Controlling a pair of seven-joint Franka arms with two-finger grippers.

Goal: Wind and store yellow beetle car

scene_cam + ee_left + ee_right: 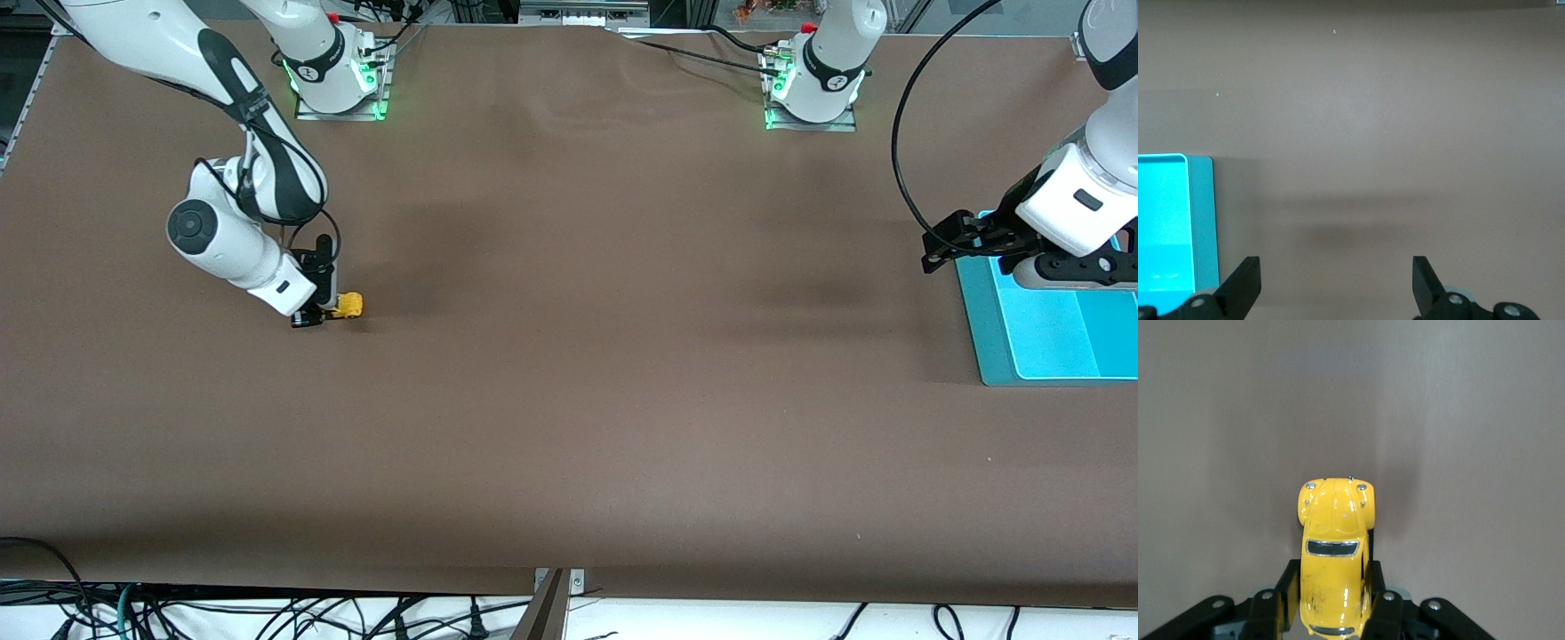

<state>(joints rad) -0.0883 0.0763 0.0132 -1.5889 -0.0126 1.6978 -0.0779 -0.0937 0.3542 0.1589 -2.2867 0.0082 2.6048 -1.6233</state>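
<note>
The yellow beetle car (pixel 349 306) is a tiny yellow toy with dark windows, down at the brown table near the right arm's end. My right gripper (pixel 325 313) is shut on its sides. In the right wrist view the car (pixel 1335 550) sits between the two black fingers (pixel 1286 597), its front end sticking out past them. My left gripper (pixel 956 244) is open and empty, held above the table at the edge of the teal tray (pixel 1000 356). In the left wrist view its fingertips (pixel 1245 283) stand wide apart over bare table.
The teal tray (pixel 1201 220) lies at the left arm's end of the table, its light blue inner floor bare where it shows. Both arm bases stand along the table's back edge. Cables hang below the front edge.
</note>
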